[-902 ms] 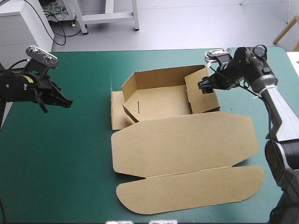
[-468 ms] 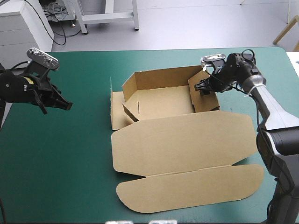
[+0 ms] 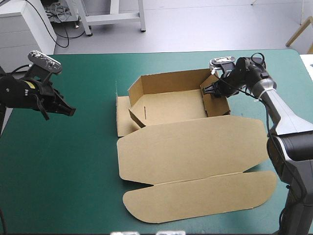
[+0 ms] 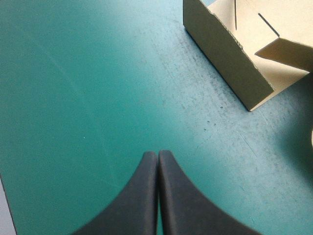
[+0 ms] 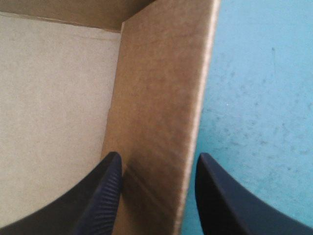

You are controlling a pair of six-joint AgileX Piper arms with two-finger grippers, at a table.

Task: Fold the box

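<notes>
While the box sits mid-table, lid flat, right gripper straddles its right wall, fingers apart, likely to steady it upright. Left gripper hangs well aside; fingers together, keeping clear.

Beyond the teal-green table lies grey floor, a white cabinet and white frame legs

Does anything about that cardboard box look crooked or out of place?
Yes: the box has its left side unfinished. One flap leans askew into the tray, another lies flat on the table. The right claw straddles the right wall, open.
</notes>
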